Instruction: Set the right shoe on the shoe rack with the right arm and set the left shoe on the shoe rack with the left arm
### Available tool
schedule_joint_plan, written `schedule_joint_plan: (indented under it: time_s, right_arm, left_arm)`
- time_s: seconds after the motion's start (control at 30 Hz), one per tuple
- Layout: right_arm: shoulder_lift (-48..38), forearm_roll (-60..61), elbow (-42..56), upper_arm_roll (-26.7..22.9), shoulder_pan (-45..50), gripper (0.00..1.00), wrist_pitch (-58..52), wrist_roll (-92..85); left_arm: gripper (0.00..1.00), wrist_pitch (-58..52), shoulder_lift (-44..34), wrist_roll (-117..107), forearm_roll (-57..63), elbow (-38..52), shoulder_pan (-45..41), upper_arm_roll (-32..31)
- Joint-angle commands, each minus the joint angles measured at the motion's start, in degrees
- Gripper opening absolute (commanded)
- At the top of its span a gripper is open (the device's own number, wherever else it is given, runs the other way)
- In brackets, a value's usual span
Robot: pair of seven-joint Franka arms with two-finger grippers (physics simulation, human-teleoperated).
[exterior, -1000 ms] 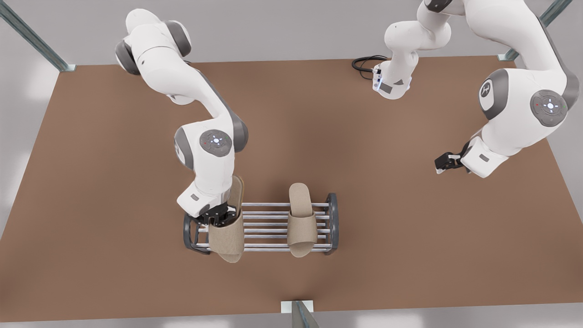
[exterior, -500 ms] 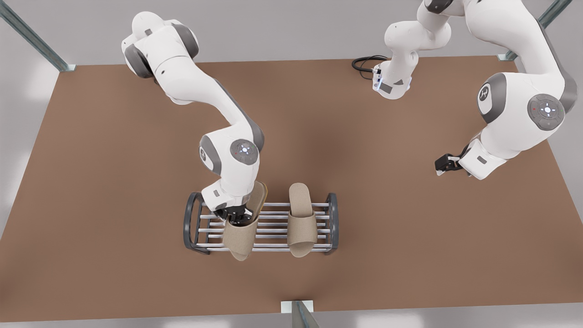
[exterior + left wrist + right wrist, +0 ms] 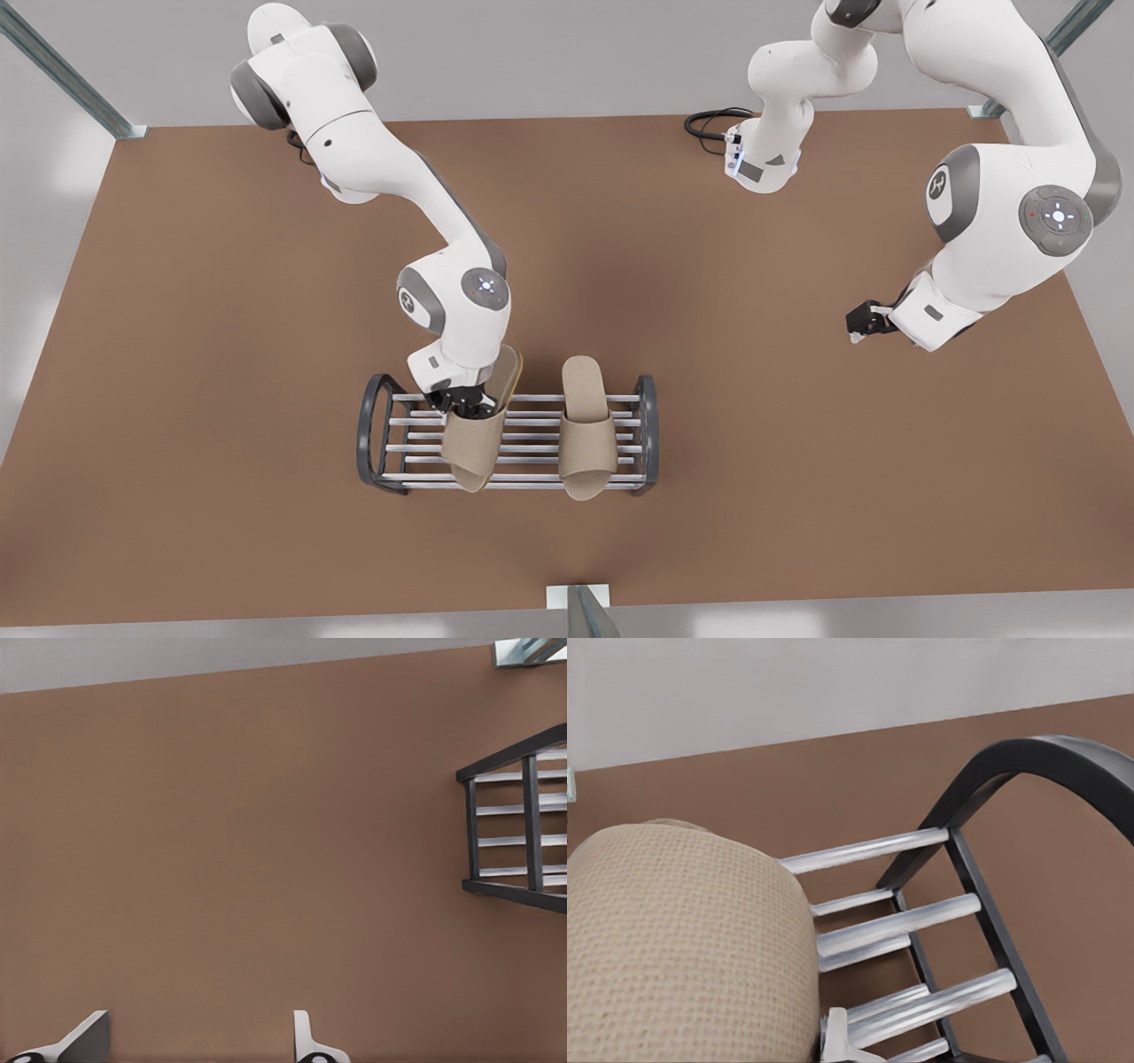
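My right claw (image 3: 467, 404) grips right shoe (image 3: 472, 447) over rack (image 3: 376, 434); left shoe (image 3: 586, 434) rests on bars; left claw (image 3: 861, 321) waits open above counter (image 3: 221, 354).

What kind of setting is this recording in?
Likely a simulated lab workcell, not a home: a bare brown table, metal frame posts at its corners, and a shoe rack set on the tabletop between two arms.

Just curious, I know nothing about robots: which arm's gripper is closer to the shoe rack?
The right gripper: it holds a slipper over the shoe rack. The left gripper waits far off, open.
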Motion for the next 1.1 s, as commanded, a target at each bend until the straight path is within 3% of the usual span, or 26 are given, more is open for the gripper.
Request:
schedule_joint_plan:
  time_s: [0.0,0.33,0.5,0.67,0.73,0.77,0.93,1.03,1.07]
  right_arm:
    - [0.0,-1.4,0.0,0.0,0.0,1.00,2.4,9.2]
    - [-2.8,-1.6,-3.3,0.3,0.0,1.00,2.3,9.2]
    - [-10.9,-1.5,-11.7,2.8,0.0,1.00,1.8,9.2]
    - [-16.9,-1.4,-15.1,19.5,0.0,1.00,-8.3,17.1]
    - [-18.0,-1.0,-10.6,22.3,-0.6,1.00,-17.0,19.4]
    - [-20.7,-0.4,-10.9,22.2,-4.7,1.00,-18.7,16.3]
    - [-28.5,17.6,-4.2,22.6,-35.2,1.00,-30.9,-36.3]
    - [-28.5,21.5,-1.6,22.6,-44.3,1.00,-32.4,-52.6]
    - [-29.7,23.2,-2.3,20.1,-43.9,1.00,-32.2,-56.9]
  left_arm:
    - [1.00,0.1,0.0,1.0,0.1,0.0,-0.1,0.0]
    - [1.00,1.0,0.2,1.1,0.6,0.0,-0.1,-0.1]
    - [1.00,0.9,0.2,1.0,0.6,-0.1,0.0,-0.1]
    - [1.00,0.8,0.1,1.0,0.6,-0.2,0.0,-0.1]
    - [1.00,0.8,0.1,1.0,0.5,-0.2,-0.1,-0.1]
    - [1.00,0.8,0.1,1.0,0.6,-0.3,-0.1,-0.1]
    - [1.00,1.1,0.2,0.7,0.4,-0.2,0.0,-0.2]
    - [1.00,1.0,0.2,0.0,0.4,-0.3,-0.1,-0.1]
    - [1.00,1.0,0.3,0.0,0.4,-0.3,-0.1,-0.1]
